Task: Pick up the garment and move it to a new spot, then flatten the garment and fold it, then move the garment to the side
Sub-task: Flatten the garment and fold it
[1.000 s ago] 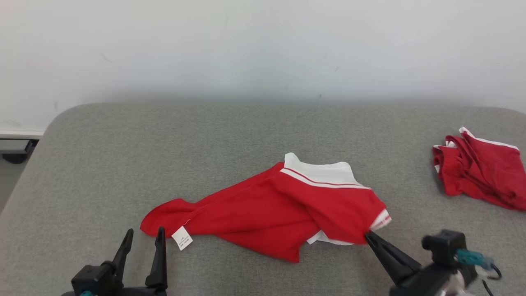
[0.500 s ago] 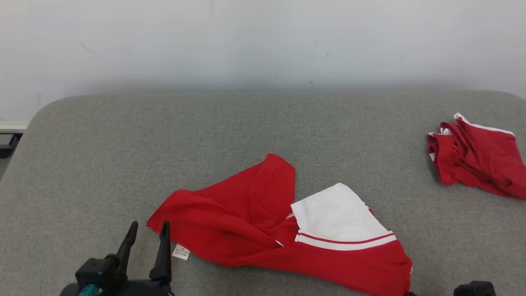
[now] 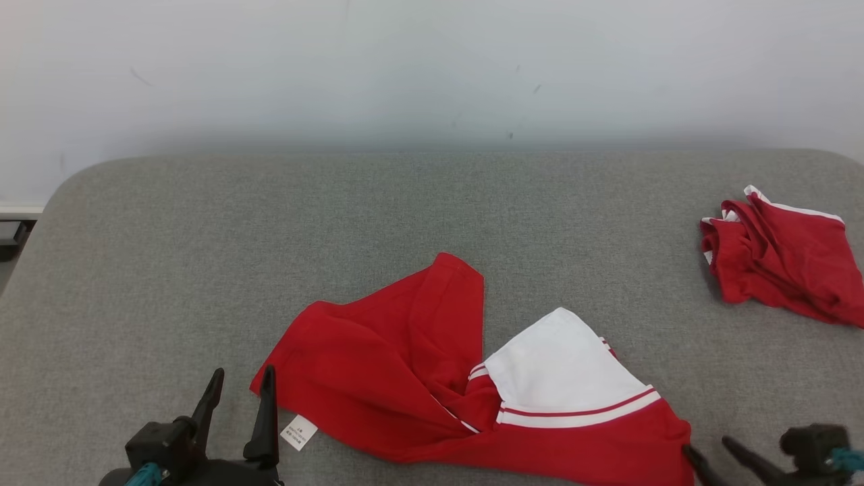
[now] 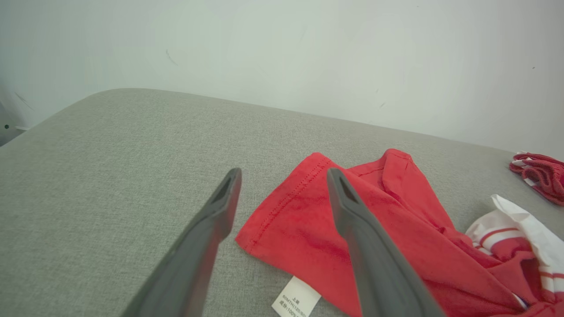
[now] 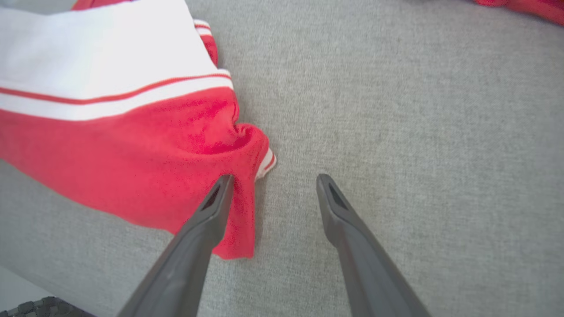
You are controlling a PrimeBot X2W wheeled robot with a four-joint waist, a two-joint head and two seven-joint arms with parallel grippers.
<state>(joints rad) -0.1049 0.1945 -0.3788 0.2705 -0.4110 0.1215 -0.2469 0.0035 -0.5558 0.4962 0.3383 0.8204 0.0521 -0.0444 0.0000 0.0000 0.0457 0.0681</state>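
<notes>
The garment [image 3: 405,364], red with a white striped panel, lies crumpled on the grey padded surface [image 3: 270,223] near its front edge. My right gripper [image 3: 705,447] is open at the garment's near right corner. In the right wrist view the garment [image 5: 132,145] has a bunched corner against the left finger, and the right gripper [image 5: 275,178] has part of that corner and grey cloth between its fingertips. My left gripper [image 3: 243,372] stands open at the garment's left hem. In the left wrist view the left gripper [image 4: 284,172] hovers over the edge of the garment [image 4: 308,220].
A second red and white piece of clothing [image 3: 776,263] lies bunched at the far right, also visible in the left wrist view [image 4: 539,174]. A white label [image 3: 298,432] sticks out beside my left fingers. A pale wall [image 3: 432,67] rises behind the surface.
My right gripper dragged the garment's corner toward the near right, turning the white panel up, and has now opened off it. The left gripper stays open. The camera shifted slightly.
</notes>
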